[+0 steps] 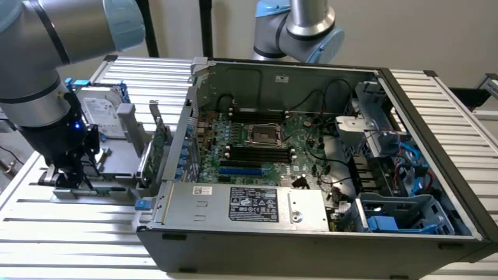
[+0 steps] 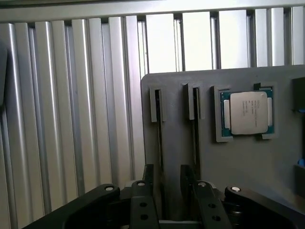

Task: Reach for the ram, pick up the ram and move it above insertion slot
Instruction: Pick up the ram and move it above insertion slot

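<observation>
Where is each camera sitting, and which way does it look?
Exterior view: sits high up, apart from the robot, looking down at the open computer on the slatted table; the arm and its hand show on the exterior view's left.
Wrist view: rides on the wrist, looking down past the hand at a grey tray holding a chip.
Shared: the hand, the grey tray and the table.

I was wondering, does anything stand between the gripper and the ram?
Nothing visible does. In the wrist view the open gripper straddles the ram, which stands edge-on in the grey tray, a finger on each side.
</observation>
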`<state>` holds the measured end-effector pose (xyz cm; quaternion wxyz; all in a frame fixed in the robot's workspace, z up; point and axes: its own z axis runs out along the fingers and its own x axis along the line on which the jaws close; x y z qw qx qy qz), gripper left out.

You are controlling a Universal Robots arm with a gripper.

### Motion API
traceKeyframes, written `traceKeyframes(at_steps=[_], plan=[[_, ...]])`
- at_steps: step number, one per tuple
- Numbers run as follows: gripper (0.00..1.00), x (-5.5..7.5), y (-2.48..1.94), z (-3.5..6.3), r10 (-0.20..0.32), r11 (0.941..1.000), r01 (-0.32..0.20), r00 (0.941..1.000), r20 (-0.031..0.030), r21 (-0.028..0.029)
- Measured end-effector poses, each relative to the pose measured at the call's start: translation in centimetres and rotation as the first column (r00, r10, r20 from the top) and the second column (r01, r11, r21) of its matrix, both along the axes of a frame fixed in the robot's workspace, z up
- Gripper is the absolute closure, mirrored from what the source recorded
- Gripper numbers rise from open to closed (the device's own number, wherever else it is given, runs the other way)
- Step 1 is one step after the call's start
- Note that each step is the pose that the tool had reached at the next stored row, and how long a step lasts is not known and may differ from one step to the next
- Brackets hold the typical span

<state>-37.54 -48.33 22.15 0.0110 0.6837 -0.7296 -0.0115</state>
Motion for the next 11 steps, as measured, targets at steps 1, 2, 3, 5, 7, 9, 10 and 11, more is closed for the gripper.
traceKeyframes(at_steps=[1,2,3,5,7,9,10,11], plan=[[0.64,0.0,-0.02,-0.13,0.001,1.0000,-0.001,1.0000,-0.0001,-0.0001],[0.64,0.0,-0.03,-0.25,0.002,1.0000,-0.002,1.0000,0.0000,-0.0001],[0.64,0.0,-0.05,-0.37,0.003,1.0000,-0.003,1.0000,-0.0001,-0.0003],[0.64,0.0,-0.07,-0.61,0.006,1.0000,-0.006,1.0000,0.0000,-0.0004],[0.64,0.0,-0.07,-0.83,0.009,1.0000,-0.009,1.0000,0.0000,-0.0007],[0.64,0.0,-0.07,-1.02,0.015,0.9999,-0.015,0.9999,0.0000,-0.0010],[0.64,0.0,-0.07,-1.11,0.018,0.9998,-0.018,0.9998,-0.0001,-0.0010],[0.64,0.0,-0.07,-1.19,0.021,0.9998,-0.021,0.9998,0.0000,-0.0010]])
